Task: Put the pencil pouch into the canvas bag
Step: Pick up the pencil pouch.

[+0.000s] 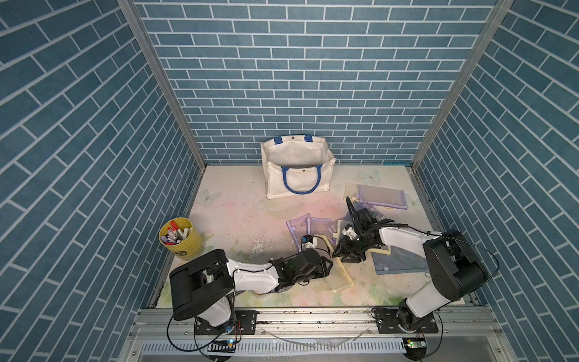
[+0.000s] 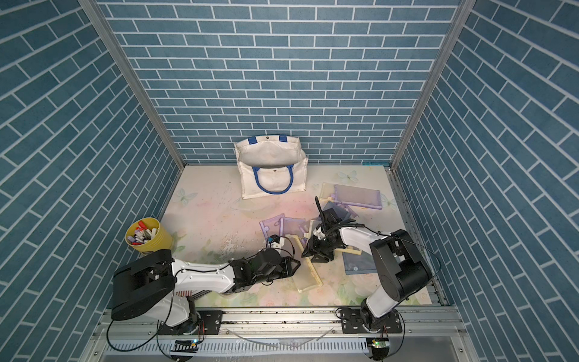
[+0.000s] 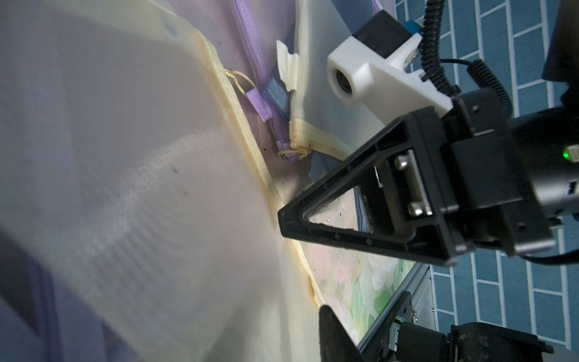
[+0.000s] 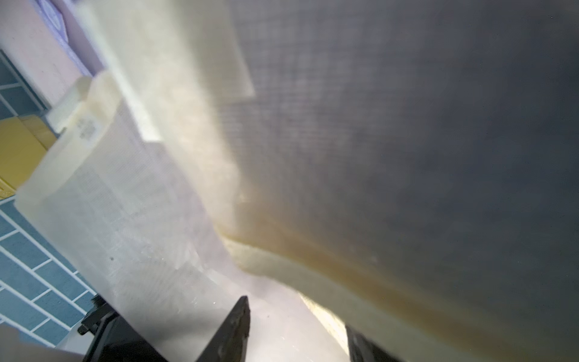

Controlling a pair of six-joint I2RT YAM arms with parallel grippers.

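The canvas bag (image 1: 296,183) stood open at the back edge of the counter (image 1: 238,213). Toward the front edge, the left pincer (image 1: 330,264) and right pincer (image 1: 347,255) met over the yellow mesh pencil pouch (image 1: 343,279). Both pincers were partly open.

The widest open stretch of bench (image 1: 238,213) runs from the yellow cup (image 1: 181,238) at the left edge across to the front of the canvas bag (image 1: 275,185). The bag's mouth gapes upward against the back wall, and its near blue handle (image 1: 300,191) hangs down the front, off the opening. The middle and right are cluttered with flat, overlapping mesh pouches (image 1: 382,197). There the left arm (image 1: 250,275) and right arm (image 1: 398,238) meet nose to nose, jaws seemingly almost touching, with a cream pouch (image 1: 343,275) wedged between them.
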